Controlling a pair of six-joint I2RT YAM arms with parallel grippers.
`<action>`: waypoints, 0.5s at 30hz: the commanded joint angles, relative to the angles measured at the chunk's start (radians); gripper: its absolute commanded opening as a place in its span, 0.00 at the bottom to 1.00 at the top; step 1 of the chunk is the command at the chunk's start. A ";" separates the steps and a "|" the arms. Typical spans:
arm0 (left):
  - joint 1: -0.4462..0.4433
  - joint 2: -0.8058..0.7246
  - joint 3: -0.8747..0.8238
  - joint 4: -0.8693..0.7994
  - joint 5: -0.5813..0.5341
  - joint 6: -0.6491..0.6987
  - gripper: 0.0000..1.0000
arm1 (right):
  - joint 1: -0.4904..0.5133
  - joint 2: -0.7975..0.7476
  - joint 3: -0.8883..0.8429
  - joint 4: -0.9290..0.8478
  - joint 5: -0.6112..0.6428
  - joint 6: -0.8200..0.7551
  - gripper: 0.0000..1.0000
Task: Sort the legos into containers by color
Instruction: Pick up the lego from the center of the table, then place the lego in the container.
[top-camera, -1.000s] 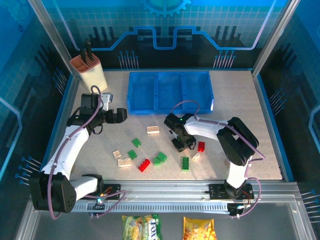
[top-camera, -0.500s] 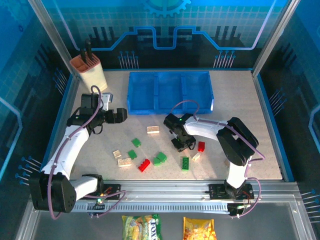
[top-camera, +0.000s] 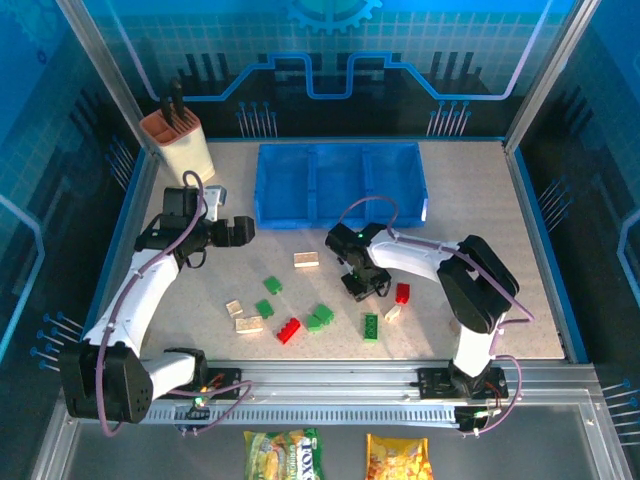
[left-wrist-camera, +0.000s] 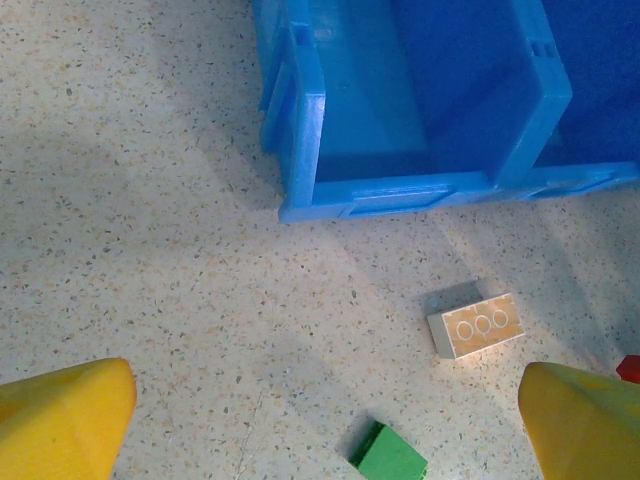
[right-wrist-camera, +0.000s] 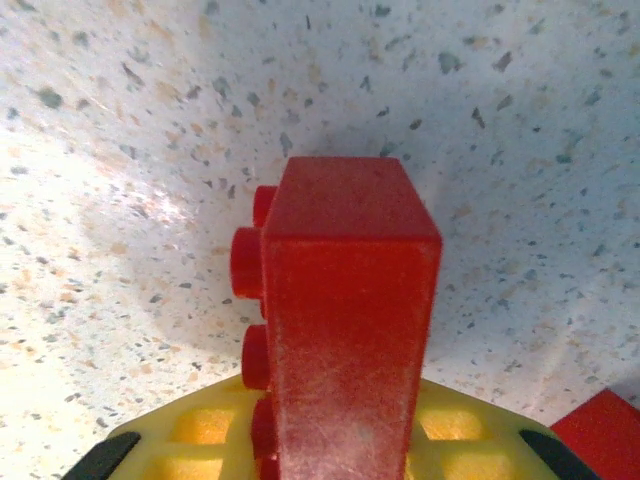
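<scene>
**brickbin42:** What's sitting around the arms on that table?

**yam_lurker:** There's a beige knife block (top-camera: 182, 142) with an orange top in the far left corner. Two snack packets (top-camera: 285, 455) lie out front, past the rail. The blue containers (top-camera: 340, 148), three bins joined in one row, sit at the far side, about mid-table. All the loose legos (top-camera: 264, 308) are scattered on the table in front of them, nearer the arm bases.

**brickbin42:** And the grippers?

**yam_lurker:** The left gripper (top-camera: 240, 231) hangs near the containers' front left corner with its yellow fingers (left-wrist-camera: 60, 420) spread wide apart. The right gripper (top-camera: 362, 288) is clamped on a red brick (right-wrist-camera: 340, 300) in the middle of the scatter. Can't tell if that brick is touching the table.

**brickbin42:** Anything in the way?

**yam_lurker:** One cream brick (top-camera: 306, 260) lies between the two grippers, short of the bins. A second red brick (top-camera: 402, 293) sits just beside the right gripper, with a small cream piece (top-camera: 392, 313) right next to it.

**brickbin42:** Counts?

**yam_lurker:** Three red, counting the held one. Four cream. Green looks like five, but a green pair (top-camera: 320, 317) is bunched together, so that one's hard to call.
</scene>
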 joint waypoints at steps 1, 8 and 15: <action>-0.005 0.008 0.007 -0.009 0.014 0.022 0.99 | 0.002 -0.045 0.035 -0.050 0.012 0.001 0.26; -0.004 0.002 0.006 -0.010 0.015 0.022 0.99 | -0.024 -0.077 0.075 -0.090 0.023 -0.018 0.26; -0.004 -0.023 0.001 -0.007 0.008 0.025 0.99 | -0.082 -0.114 0.115 -0.130 0.007 -0.050 0.26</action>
